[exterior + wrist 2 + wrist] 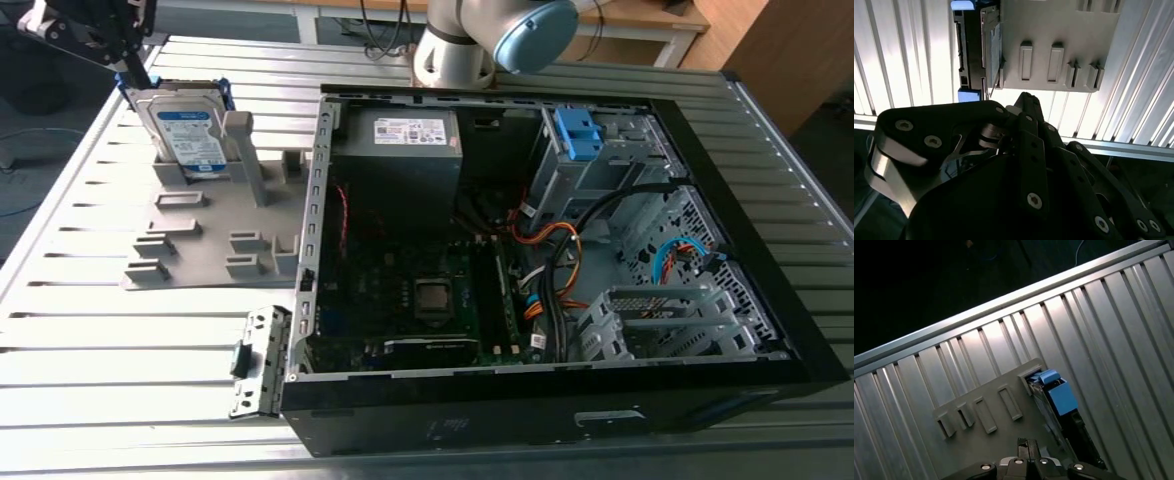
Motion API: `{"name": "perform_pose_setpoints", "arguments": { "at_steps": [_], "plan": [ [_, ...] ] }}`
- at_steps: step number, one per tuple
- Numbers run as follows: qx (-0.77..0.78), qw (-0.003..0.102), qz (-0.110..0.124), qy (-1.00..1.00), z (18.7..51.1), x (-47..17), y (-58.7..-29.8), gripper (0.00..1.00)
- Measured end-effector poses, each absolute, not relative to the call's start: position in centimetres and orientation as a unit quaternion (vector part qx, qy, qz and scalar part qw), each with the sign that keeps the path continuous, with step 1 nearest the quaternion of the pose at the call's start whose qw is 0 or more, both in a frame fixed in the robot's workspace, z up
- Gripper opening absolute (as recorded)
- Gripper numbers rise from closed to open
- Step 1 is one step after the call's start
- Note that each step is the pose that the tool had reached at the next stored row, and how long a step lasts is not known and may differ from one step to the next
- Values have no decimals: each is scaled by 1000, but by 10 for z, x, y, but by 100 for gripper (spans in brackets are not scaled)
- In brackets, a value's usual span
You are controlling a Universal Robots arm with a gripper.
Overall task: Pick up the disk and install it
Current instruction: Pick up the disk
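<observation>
Evidently pick-up stage. Gripper (131,70) hangs at the top edge of the disk (187,135); contact unclear. Disk stands on edge in the grey holder (200,235) on the desk (120,350), beside the open computer case (318,200). Jaws clenched on nothing. Grasp likely calls for a straight, square descent. Holder posts flank closely; open room above.

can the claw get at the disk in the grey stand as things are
Probably yes. The claw hovers close above the disk, which stands upright in the grey stand beside the open computer case. Its top edge is bare, and nothing lies between them.
</observation>
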State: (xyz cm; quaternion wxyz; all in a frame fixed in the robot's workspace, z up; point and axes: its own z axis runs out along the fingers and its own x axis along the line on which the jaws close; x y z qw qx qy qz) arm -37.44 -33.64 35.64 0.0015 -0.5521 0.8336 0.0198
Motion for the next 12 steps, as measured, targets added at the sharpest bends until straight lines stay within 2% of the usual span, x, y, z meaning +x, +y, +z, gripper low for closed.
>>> {"name": "perform_pose_setpoints", "arguments": {
  "at_steps": [12],
  "plan": [
    [-589, 0, 20, 808, 356, -374, -336, 11]
  ]
}}
